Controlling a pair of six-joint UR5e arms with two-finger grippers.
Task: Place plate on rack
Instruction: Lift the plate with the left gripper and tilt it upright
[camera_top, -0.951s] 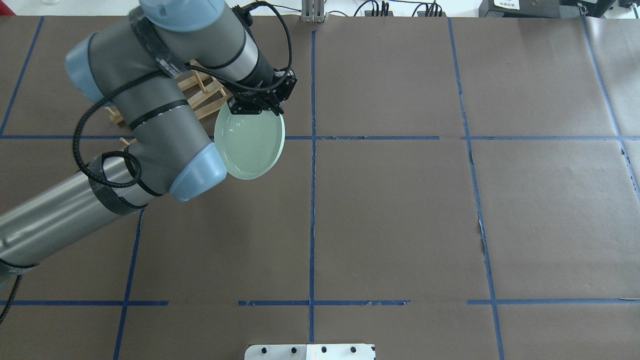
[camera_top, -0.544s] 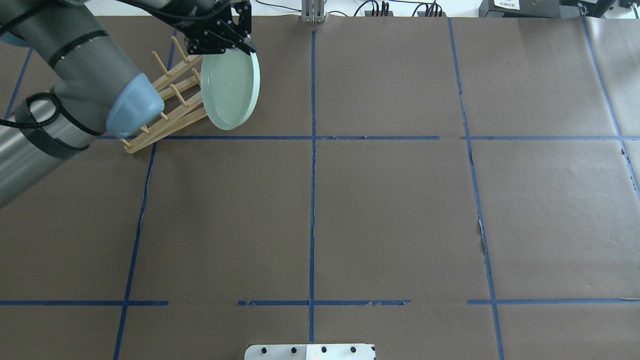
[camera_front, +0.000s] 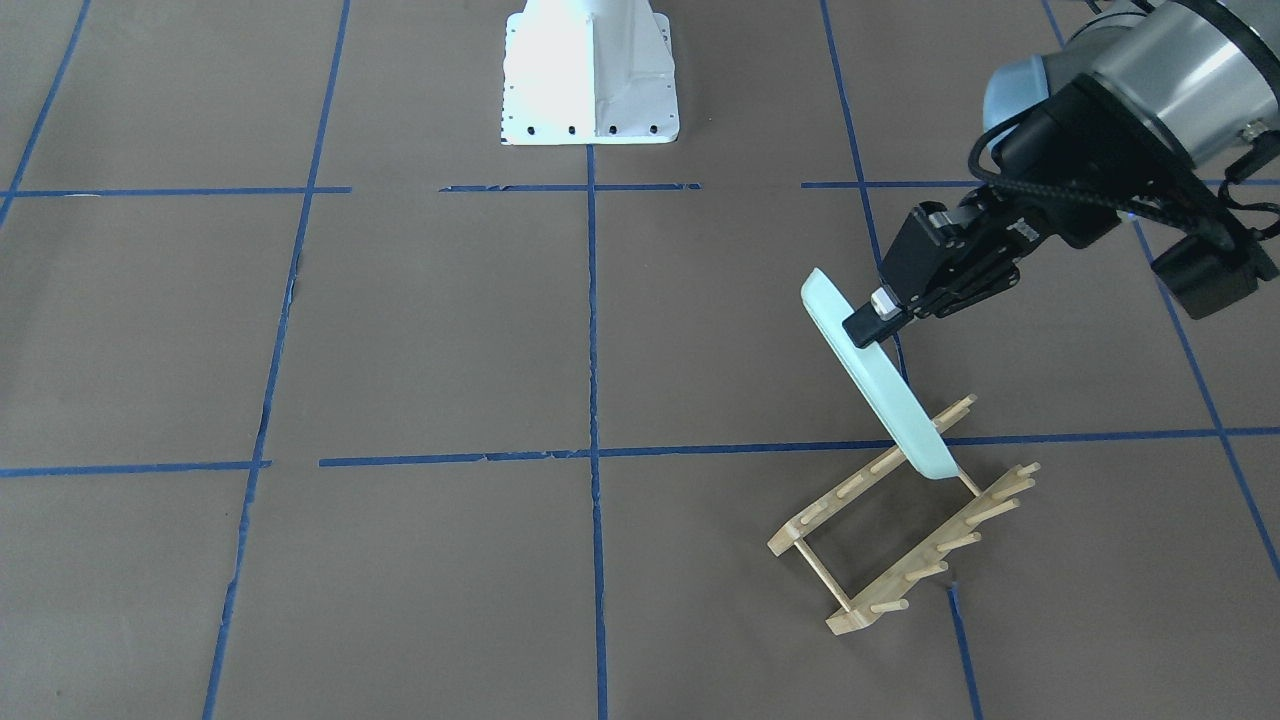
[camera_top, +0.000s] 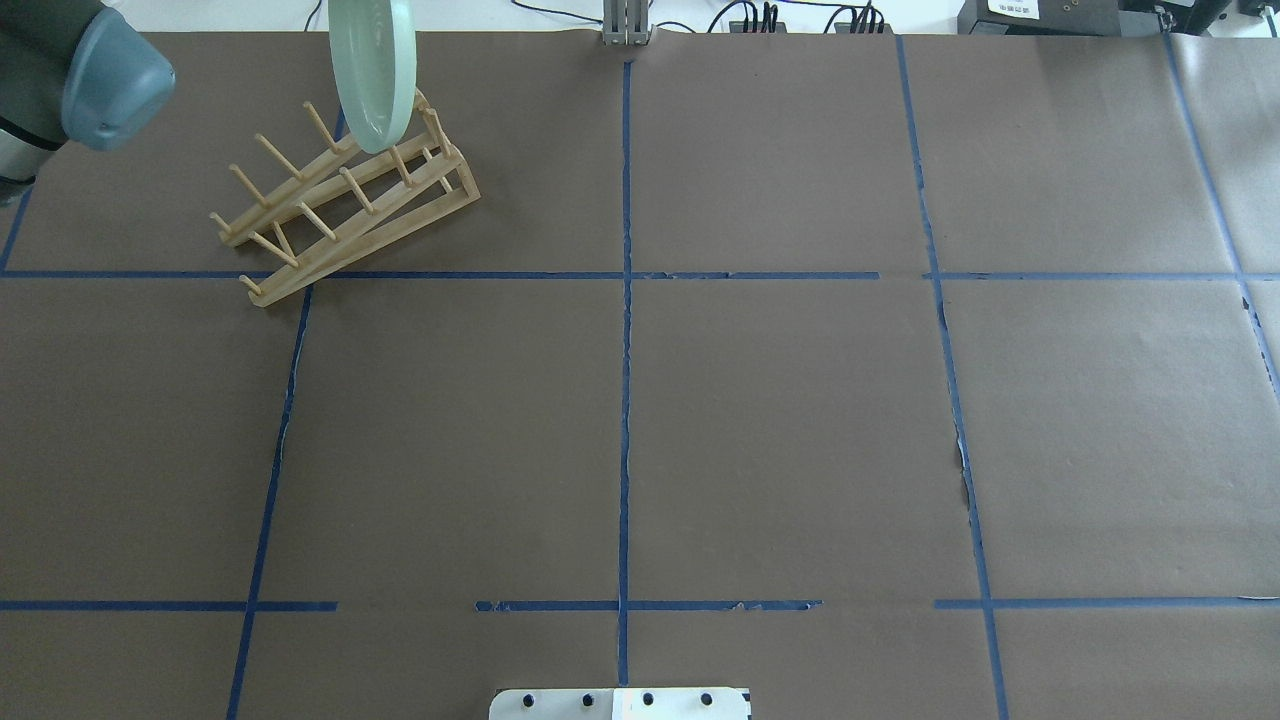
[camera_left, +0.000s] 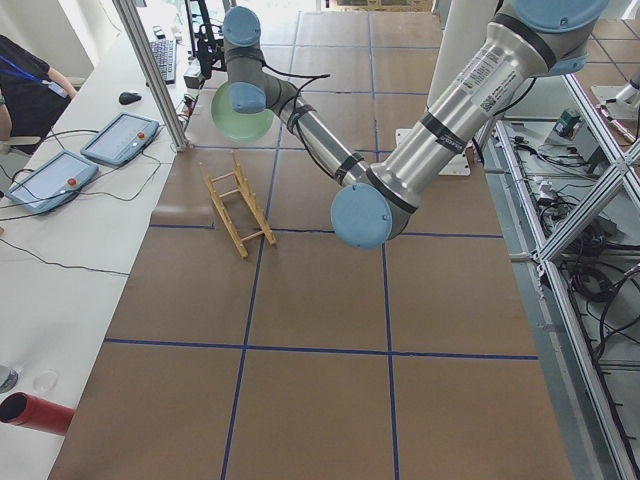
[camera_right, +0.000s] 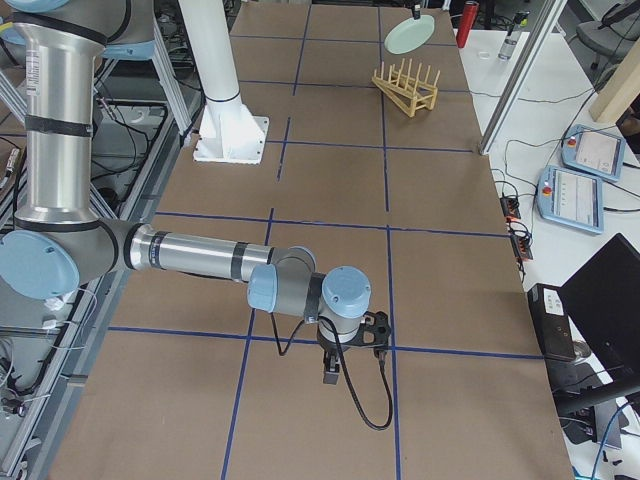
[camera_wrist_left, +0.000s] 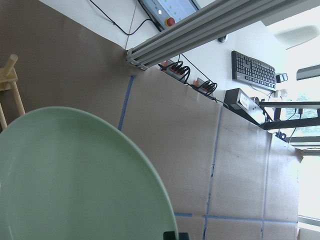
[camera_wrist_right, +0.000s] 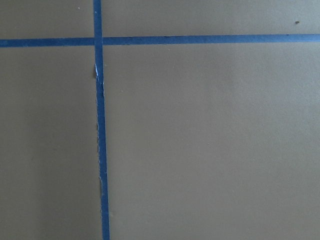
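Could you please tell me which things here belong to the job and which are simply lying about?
Belong to the job:
plate, held tilted at the rack's end
rack
left claw, gripping the plate's rim

Lying about:
red tube
keyboard
mouse

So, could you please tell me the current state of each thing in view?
plate: on edge, tilted, held in the air above the rack's end, not yet seated.
rack: standing on the table, its slots holding nothing.
left pincer: shut on the plate's rim.
right pincer: low over the table, far from the rack; open or shut cannot be told.
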